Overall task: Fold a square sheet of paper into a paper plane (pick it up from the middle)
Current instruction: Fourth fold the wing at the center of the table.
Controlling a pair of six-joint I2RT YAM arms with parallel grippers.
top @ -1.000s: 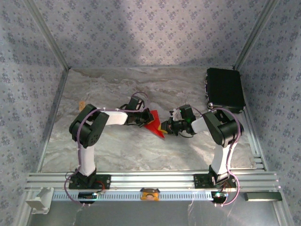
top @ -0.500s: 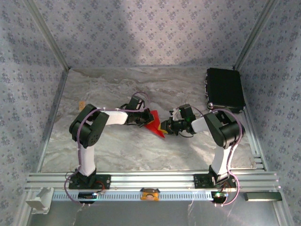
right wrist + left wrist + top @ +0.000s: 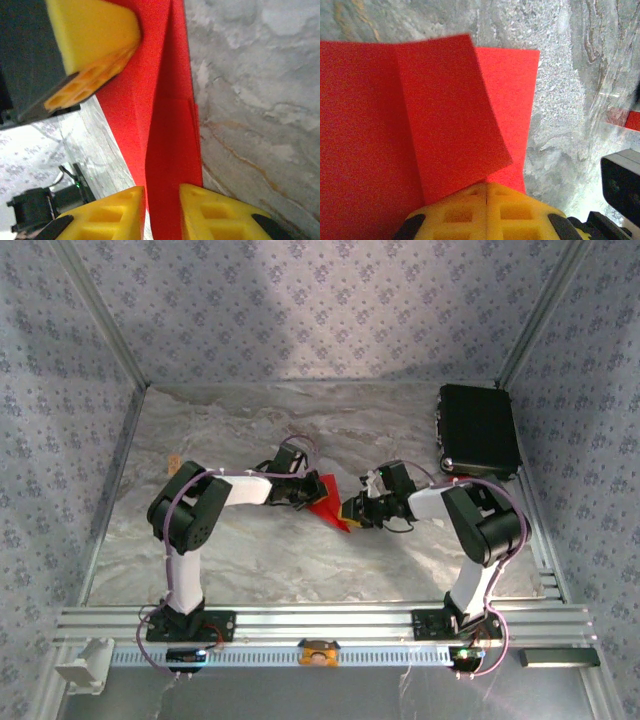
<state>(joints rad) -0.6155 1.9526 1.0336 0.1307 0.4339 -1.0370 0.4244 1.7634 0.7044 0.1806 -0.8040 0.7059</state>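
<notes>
The square sheet of paper (image 3: 328, 502) is bright red and folded into creased layers, and it sits mid-table between both grippers. My left gripper (image 3: 306, 494) is shut on its left side. In the left wrist view the yellow fingertips meet at the paper's edge (image 3: 486, 187), and folded flaps (image 3: 435, 110) spread out ahead. My right gripper (image 3: 350, 510) is at the paper's right end, open. Its fingertips (image 3: 162, 192) stand apart, with a narrow upright fold (image 3: 170, 125) between them. The left gripper's yellow finger (image 3: 92, 35) rests on the paper at the far end.
A black case (image 3: 478, 430) lies at the back right corner. A small tan scrap (image 3: 173, 460) sits near the left wall. Patterned walls and metal posts enclose the marble table (image 3: 250, 550). An aluminium rail (image 3: 320, 620) runs along the near edge.
My right gripper's jaws have parted from a shut grip on the fold. The right arm's elbow has shifted slightly to the right. The left gripper and the paper have stayed put.
</notes>
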